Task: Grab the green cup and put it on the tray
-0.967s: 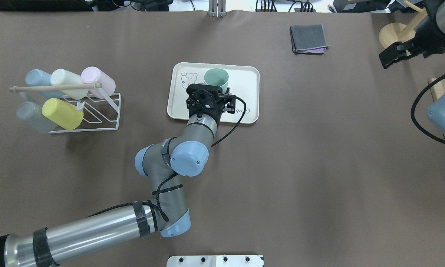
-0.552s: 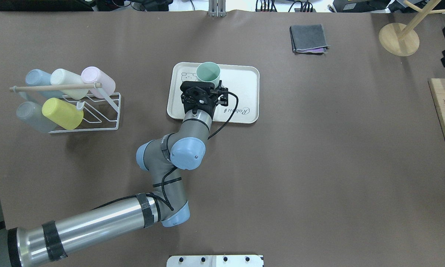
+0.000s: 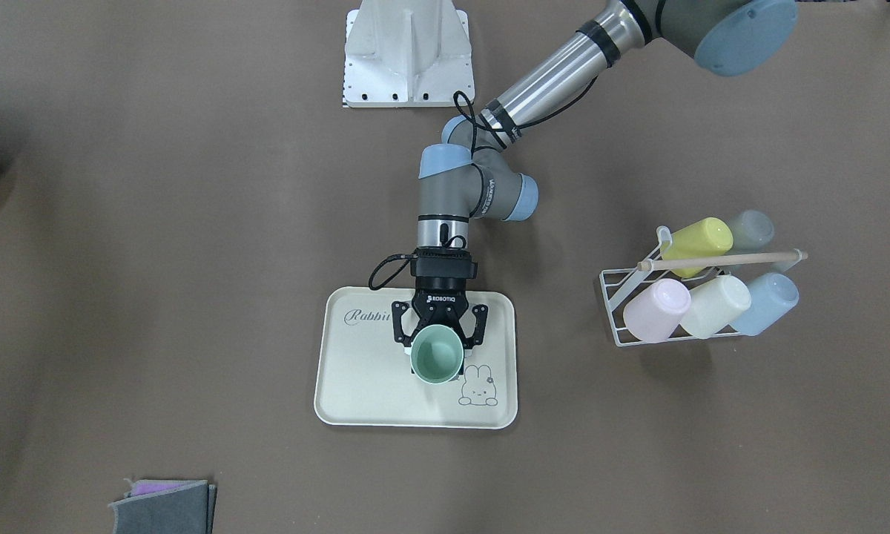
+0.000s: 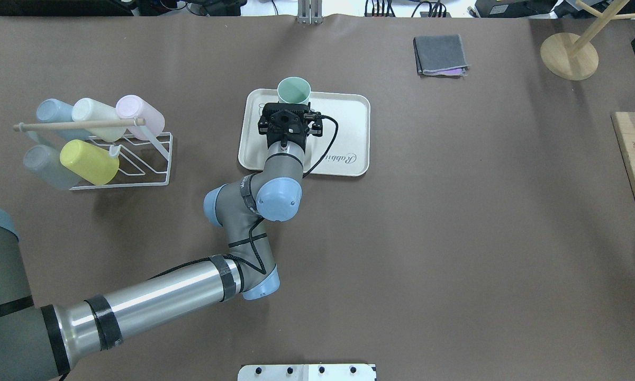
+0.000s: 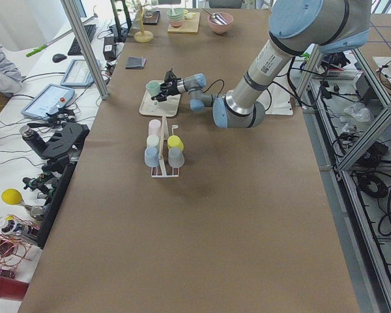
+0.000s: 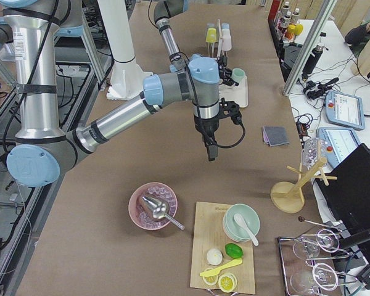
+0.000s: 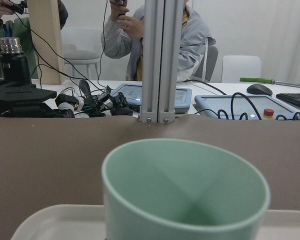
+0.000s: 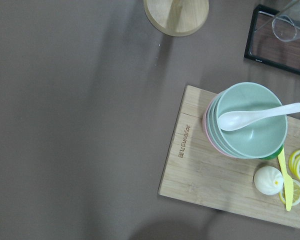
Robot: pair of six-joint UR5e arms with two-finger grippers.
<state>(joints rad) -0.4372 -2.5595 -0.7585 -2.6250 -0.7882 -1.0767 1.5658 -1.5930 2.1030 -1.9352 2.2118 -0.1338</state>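
Note:
The green cup (image 3: 437,356) stands upright, mouth up, between the fingers of my left gripper (image 3: 437,343), which is shut on it. The cup is over the cream Rabbit tray (image 3: 363,393), next to the bunny drawing. I cannot tell whether its base touches the tray. In the overhead view the cup (image 4: 293,90) shows by the tray's (image 4: 349,116) far rim. It fills the lower middle of the left wrist view (image 7: 185,185). My right gripper (image 6: 209,150) hangs point down over bare table, seen only in the exterior right view. I cannot tell whether it is open or shut.
A white wire rack (image 4: 137,159) with several pastel cups, among them a yellow-lime one (image 4: 89,162), stands left of the tray. A folded grey cloth (image 4: 440,54) lies at the far right. A wooden stand (image 4: 569,55) and a cutting board (image 8: 210,165) with stacked bowls are at the right end.
My left gripper has carried the green cup leftward and farther from the robot over the tray. The right arm has left the overhead view.

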